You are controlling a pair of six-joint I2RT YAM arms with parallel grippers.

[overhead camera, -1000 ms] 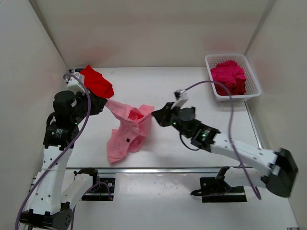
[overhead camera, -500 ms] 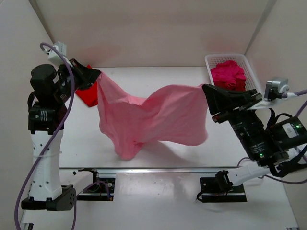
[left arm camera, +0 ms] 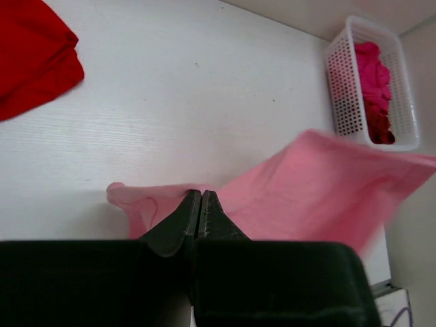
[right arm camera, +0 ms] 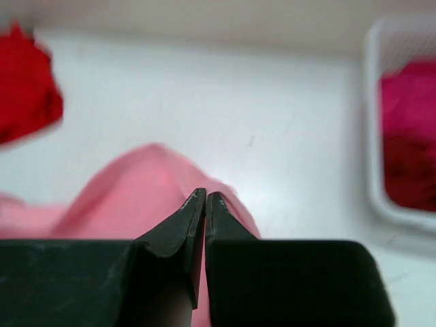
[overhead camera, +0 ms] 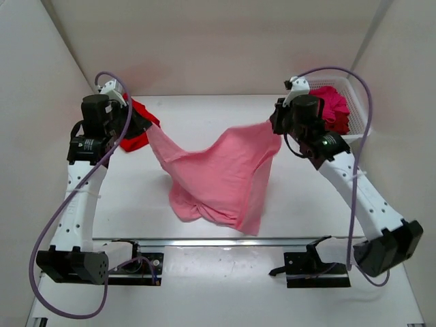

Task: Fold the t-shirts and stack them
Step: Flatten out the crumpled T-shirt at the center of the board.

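Observation:
The light pink t-shirt (overhead camera: 221, 174) hangs stretched between my two grippers above the table, sagging in the middle with its lower folds near the front edge. My left gripper (overhead camera: 144, 127) is shut on its left corner (left arm camera: 157, 201). My right gripper (overhead camera: 276, 126) is shut on its right corner (right arm camera: 163, 197). The bright red t-shirt (overhead camera: 139, 126) lies folded at the back left, partly behind my left gripper (left arm camera: 198, 195). Magenta and dark red t-shirts (overhead camera: 332, 109) sit bunched in the basket. In the right wrist view my right gripper (right arm camera: 205, 197) shows its jaws pressed together on pink cloth.
The white lattice basket (overhead camera: 357, 133) stands at the back right, close behind my right arm. White walls enclose the table on the left, back and right. A metal rail (overhead camera: 218, 240) runs along the front edge.
Both grippers have lifted the pink shirt from a heap and spread it. Since half a second ago they came lower and closer, and the cloth sags more toward the front.

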